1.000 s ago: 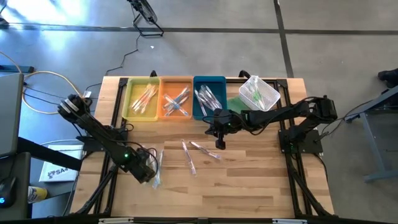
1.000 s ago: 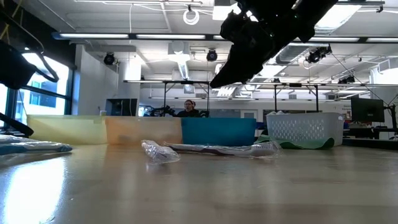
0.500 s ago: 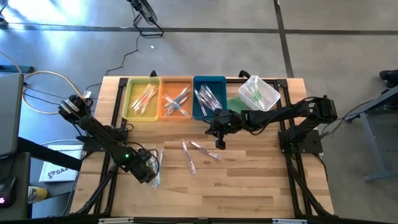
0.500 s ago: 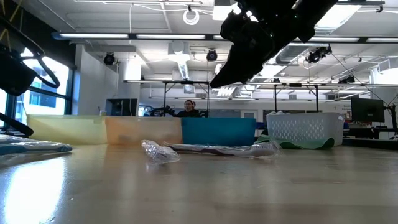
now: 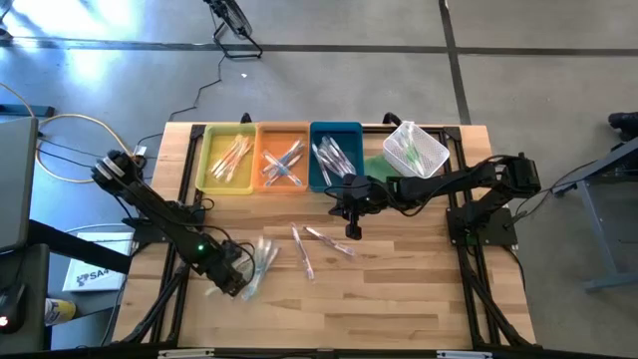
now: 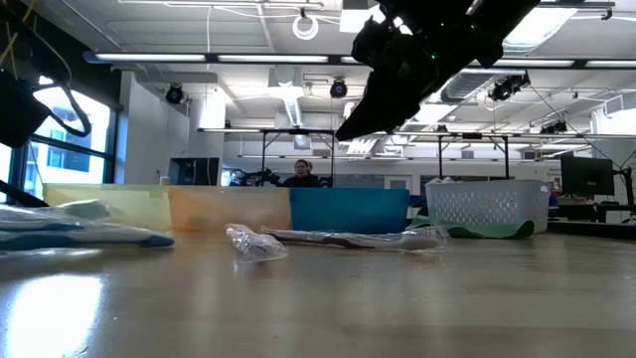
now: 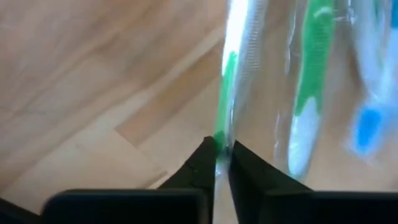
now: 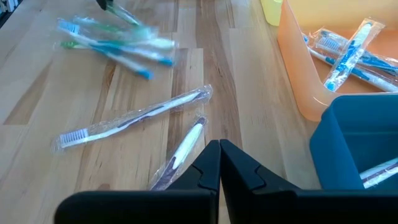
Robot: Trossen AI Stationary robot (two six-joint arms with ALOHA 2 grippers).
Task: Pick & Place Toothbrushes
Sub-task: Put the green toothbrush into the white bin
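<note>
Several wrapped toothbrushes (image 5: 261, 261) lie fanned out near the table's left front. My left gripper (image 5: 239, 275) points steeply down at their near end, shut on a green-and-white one (image 7: 225, 81). Beside that one lie a green one (image 7: 311, 81) and a blue one (image 7: 367, 124). Two more wrapped toothbrushes (image 5: 317, 245) lie flat mid-table, also in the right wrist view (image 8: 130, 118) (image 8: 183, 146). My right gripper (image 5: 352, 231) hangs shut above the table, just behind them, holding nothing. My left gripper pinches the green-and-white toothbrush in its clear wrapper at a green stretch of the handle (image 7: 219, 134), between its two fingertips (image 7: 202, 163). The fingers come from above, steeply slanted, one on each side of the stick. Whether the toothbrush is lifted off the wood, I cannot tell.
Yellow (image 5: 227, 158), orange (image 5: 281, 160) and blue (image 5: 335, 155) trays stand in a row along the far edge, each with toothbrushes inside. A white mesh basket (image 5: 415, 150) sits at the far right. Bare wood stretches across the near half of the table.
My left gripper has shut on the green-and-white toothbrush without leaving its place. The small pile beside it has swung and fanned out toward the table's right. My right arm has kept still.
</note>
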